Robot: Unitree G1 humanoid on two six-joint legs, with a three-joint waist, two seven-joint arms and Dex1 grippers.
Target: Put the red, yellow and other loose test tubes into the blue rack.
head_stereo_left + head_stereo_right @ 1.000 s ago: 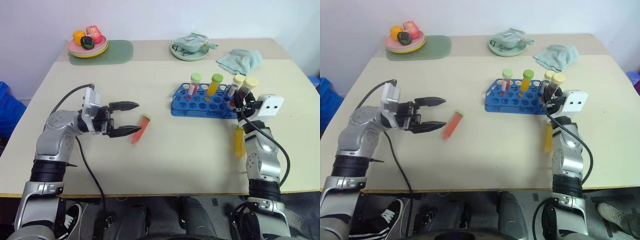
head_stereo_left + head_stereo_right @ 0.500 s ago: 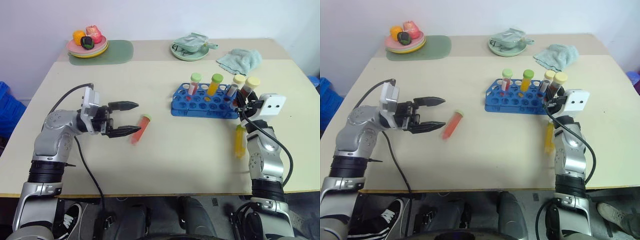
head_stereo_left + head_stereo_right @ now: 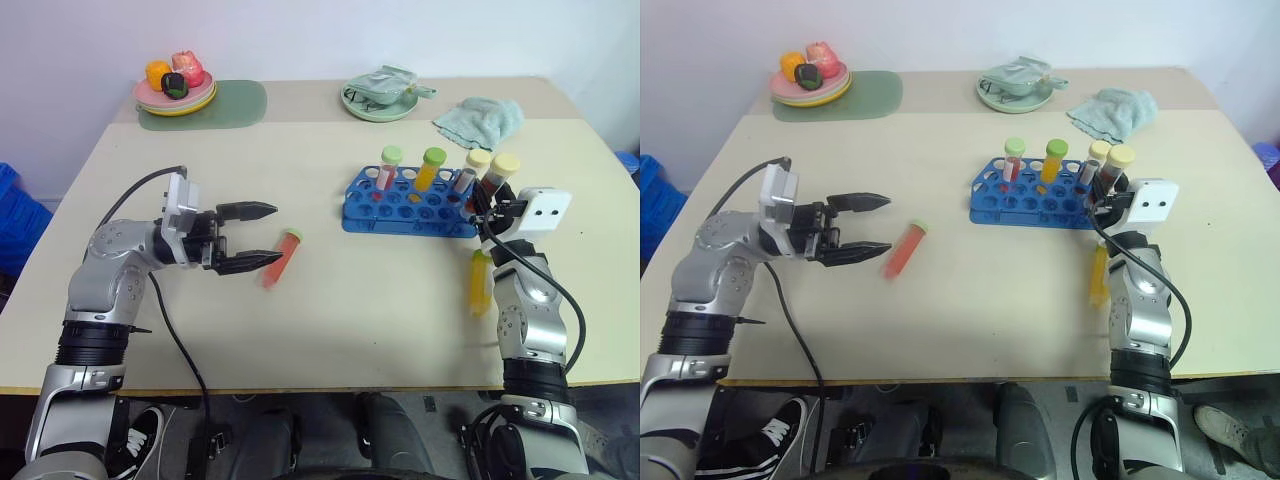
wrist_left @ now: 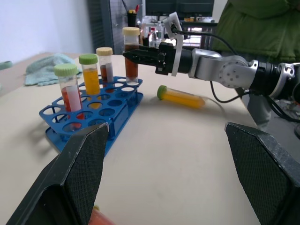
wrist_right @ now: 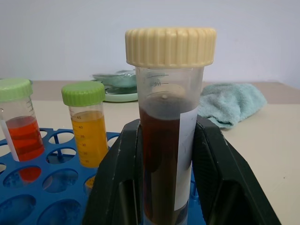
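The blue rack (image 3: 408, 212) stands right of the table's centre. A red tube with a light green cap (image 3: 387, 170), a yellow-orange one (image 3: 430, 170) and a greyish one (image 3: 468, 172) stand in it. My right gripper (image 5: 166, 140) is shut on the upright dark brown tube (image 3: 497, 176) at the rack's right end; its foot is hidden. A yellow tube (image 3: 480, 281) lies flat beside my right arm. Another red tube (image 3: 283, 257) lies flat just past the fingertips of my open left gripper (image 3: 277, 234), which points to the right with nothing between its fingers.
A plate of toy fruit (image 3: 176, 88) on a green mat sits at the back left, a green dish (image 3: 381, 95) at the back centre and a teal towel (image 3: 482, 120) at the back right. A person in a green jacket (image 4: 262, 28) shows in the left wrist view.
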